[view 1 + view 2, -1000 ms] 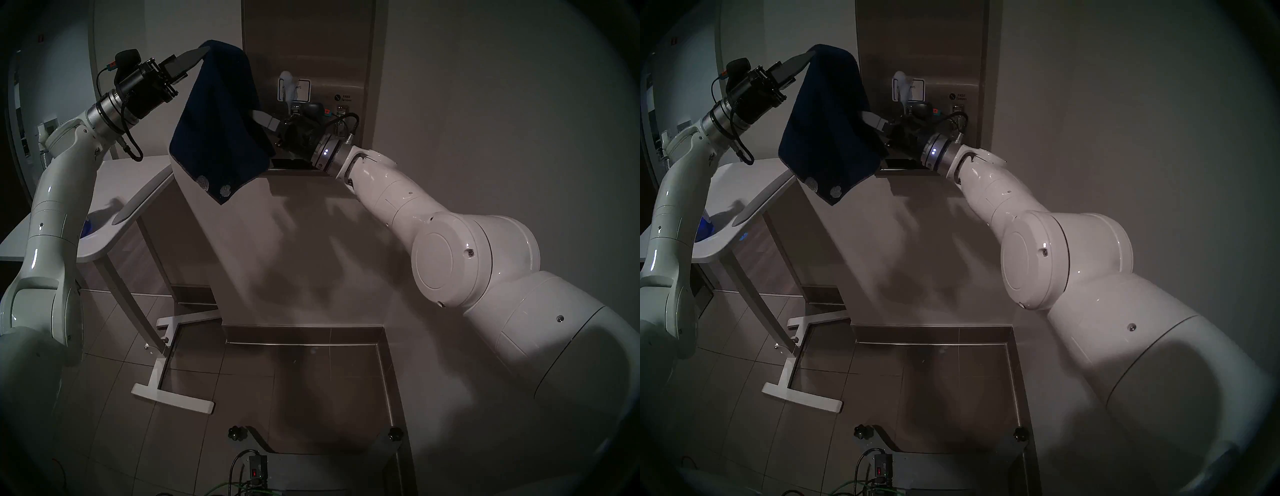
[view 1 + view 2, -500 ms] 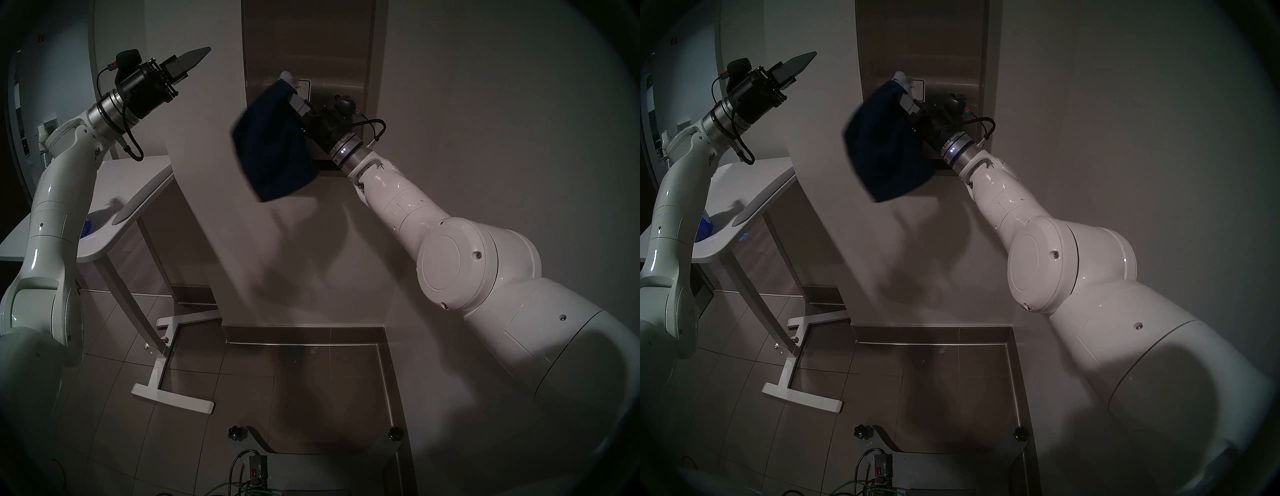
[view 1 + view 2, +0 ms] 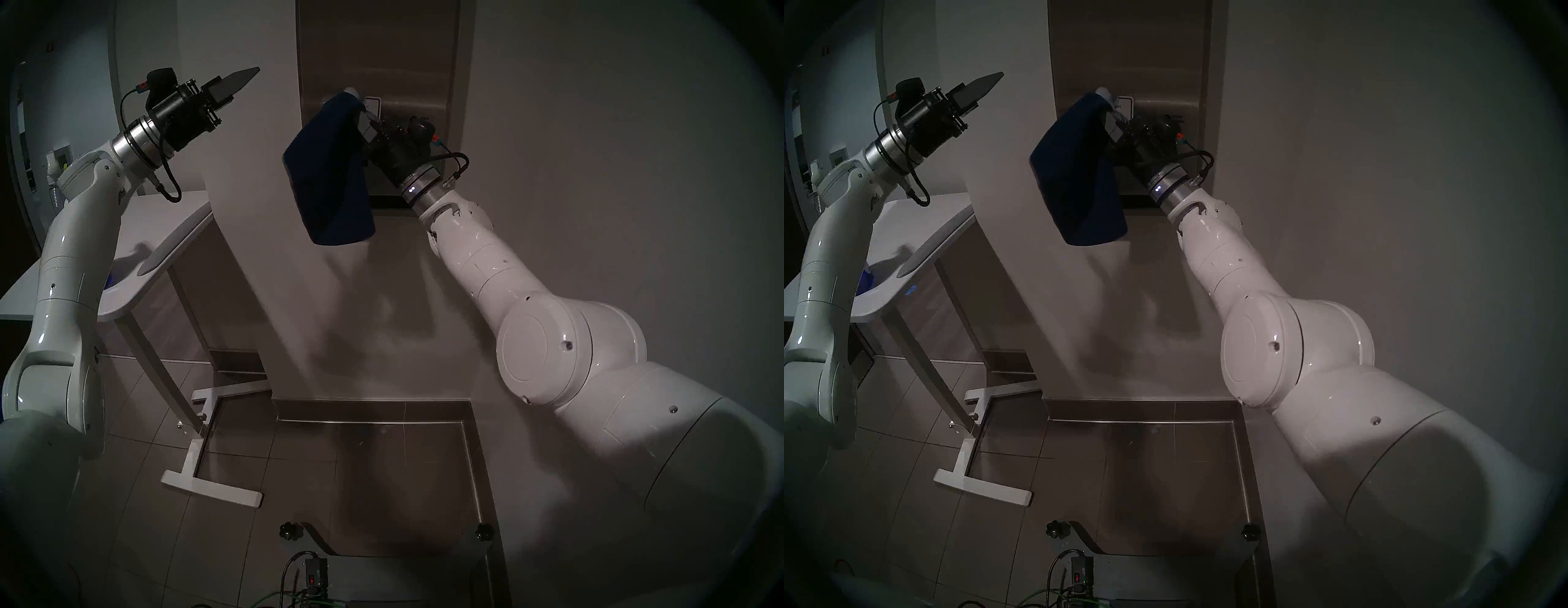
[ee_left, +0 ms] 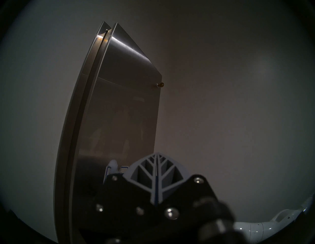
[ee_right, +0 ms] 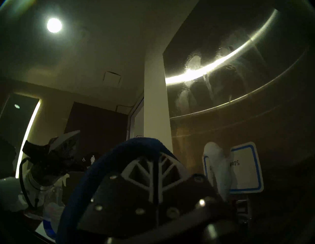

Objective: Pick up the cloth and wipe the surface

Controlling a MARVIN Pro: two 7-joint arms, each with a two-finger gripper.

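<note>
The dark navy cloth (image 3: 326, 178) hangs from my right gripper (image 3: 364, 114), which is shut on its top edge and raised close to the steel dispenser front (image 3: 382, 51). In the right wrist view the cloth (image 5: 136, 143) drapes over the closed fingers (image 5: 172, 167), just left of the white blue-bordered label (image 5: 245, 167). A white blob (image 5: 216, 163) sits on the label's left side. Smeary marks show on the steel surface (image 5: 221, 95) above. My left gripper (image 3: 250, 73) is shut and empty, held up to the left of the dispenser.
A white rounded table (image 3: 169, 220) stands at the left, under my left arm, with its white feet (image 3: 212, 488) on the tiled floor. A wall corner (image 3: 237, 276) juts out between the table and the dispenser. The dispenser's dark bottom slot (image 3: 390, 204) lies behind my right wrist.
The cloth has come out of the left gripper. My right gripper carried it right and up to the dispenser front, where it now hangs straighter. The left arm shifted slightly.
</note>
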